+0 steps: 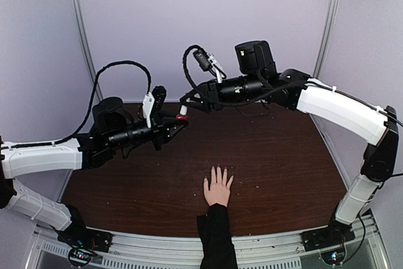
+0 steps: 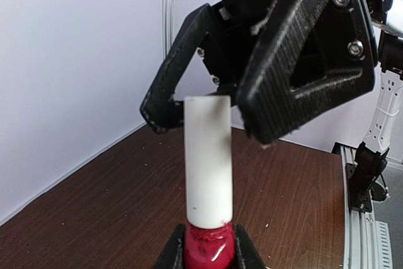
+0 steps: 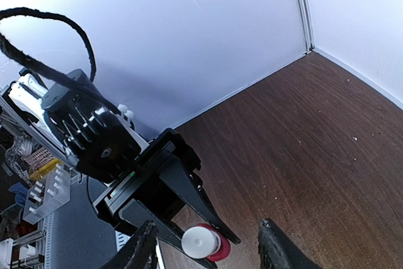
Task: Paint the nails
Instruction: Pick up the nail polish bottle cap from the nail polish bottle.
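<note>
**Cap not yet gripped, hand waiting at the near edge**

The left gripper is clamped on the red body of a nail polish bottle and holds it upright above the middle of the table. The right gripper hangs over the bottle's white cap with its jaws apart. In the right wrist view the cap sits between the fingers with a gap on each side.

The human hand lies palm down near the near edge, fingers slightly spread and thumb out to the right, with a black sleeve running back off the table. The nails tip those fingers, well apart from both grippers. They are too small to tell whether they are bare or painted.

The main risk is probably an off-centre close. If one jaw meets the cap first, it could tilt the bottle in the left gripper's narrow hold or push it out. A cap pulled at an angle could drag the brush and drip polish on the wood.

The two wrists are close together, so a wide swing could make them collide. The back wall is well behind them, leaving room at the far side. Bare table lies between the bottle and the hand, which gives room for an approach.
</note>
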You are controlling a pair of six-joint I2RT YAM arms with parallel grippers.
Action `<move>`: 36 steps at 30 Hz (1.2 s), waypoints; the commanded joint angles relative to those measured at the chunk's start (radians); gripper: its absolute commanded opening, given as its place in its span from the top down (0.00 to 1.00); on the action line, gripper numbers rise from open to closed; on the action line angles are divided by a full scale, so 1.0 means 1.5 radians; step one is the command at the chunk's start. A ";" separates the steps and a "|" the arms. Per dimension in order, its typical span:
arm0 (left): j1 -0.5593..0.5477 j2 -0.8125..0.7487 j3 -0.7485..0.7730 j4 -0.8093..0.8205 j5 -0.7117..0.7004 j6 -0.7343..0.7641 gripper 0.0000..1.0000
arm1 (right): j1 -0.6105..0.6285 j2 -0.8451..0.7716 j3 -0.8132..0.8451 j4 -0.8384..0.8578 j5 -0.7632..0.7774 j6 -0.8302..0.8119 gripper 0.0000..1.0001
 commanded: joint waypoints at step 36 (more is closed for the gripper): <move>0.000 0.009 0.004 0.065 0.161 -0.023 1.00 | 0.014 -0.029 -0.024 0.028 -0.048 -0.090 0.96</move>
